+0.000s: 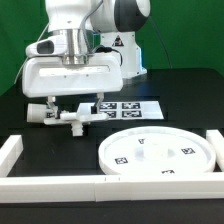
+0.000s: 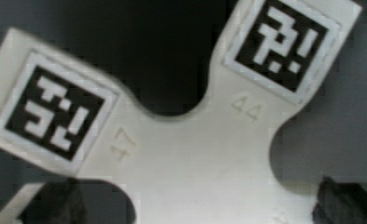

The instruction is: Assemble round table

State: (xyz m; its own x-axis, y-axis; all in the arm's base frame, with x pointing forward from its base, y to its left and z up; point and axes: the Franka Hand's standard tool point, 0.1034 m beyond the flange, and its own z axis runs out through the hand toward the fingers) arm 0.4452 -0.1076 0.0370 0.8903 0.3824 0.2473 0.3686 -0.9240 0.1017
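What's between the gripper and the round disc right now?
Exterior view: between gripper and round disc lies only bare black table; the marker board sits behind that stretch.

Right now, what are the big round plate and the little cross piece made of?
The round plate looks like white plastic, smooth and matte: its rim and raised ring seem moulded in one piece. The cross piece looks like the same white plastic, with small numbers pressed into it. The black-and-white squares on both may be printed stickers.
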